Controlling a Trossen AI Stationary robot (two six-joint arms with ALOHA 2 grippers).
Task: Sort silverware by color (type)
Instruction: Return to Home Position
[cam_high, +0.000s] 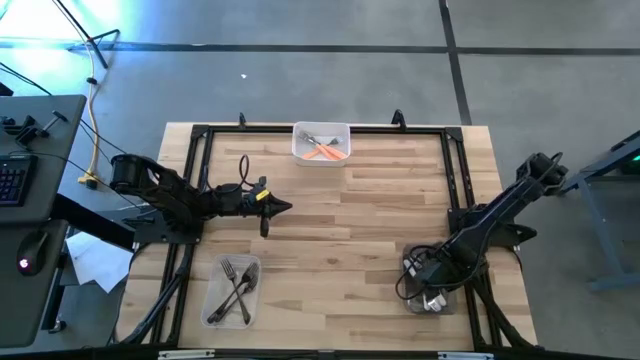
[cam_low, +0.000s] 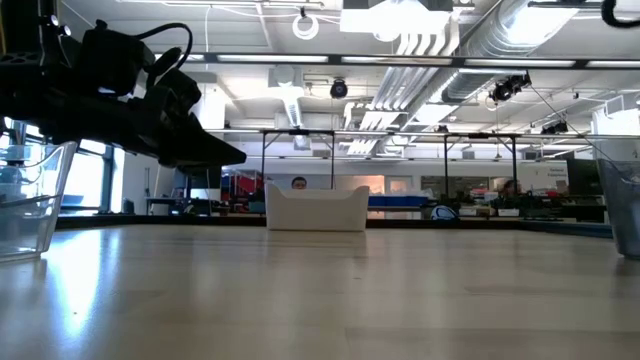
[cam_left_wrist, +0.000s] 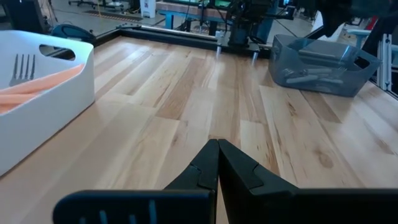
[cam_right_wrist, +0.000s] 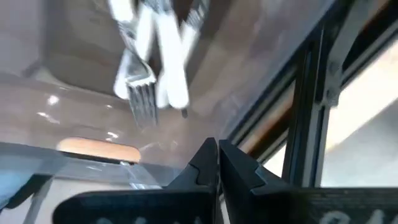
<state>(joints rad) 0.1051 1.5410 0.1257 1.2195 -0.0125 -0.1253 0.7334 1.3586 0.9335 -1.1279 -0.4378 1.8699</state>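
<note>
Orange-handled forks lie in a white tray at the far edge; they show again in the left wrist view as forks. Dark all-metal forks lie crossed in a clear tray near the left front. White-handled forks lie in a grey tray at the right front. My left gripper is shut and hovers above bare table left of centre, shown too as. My right gripper is shut over the grey tray, holding nothing.
A black frame runs around the working area. Bare wood spreads between the three trays. In the low view the white tray stands at the far middle and clear tray walls rise at both sides.
</note>
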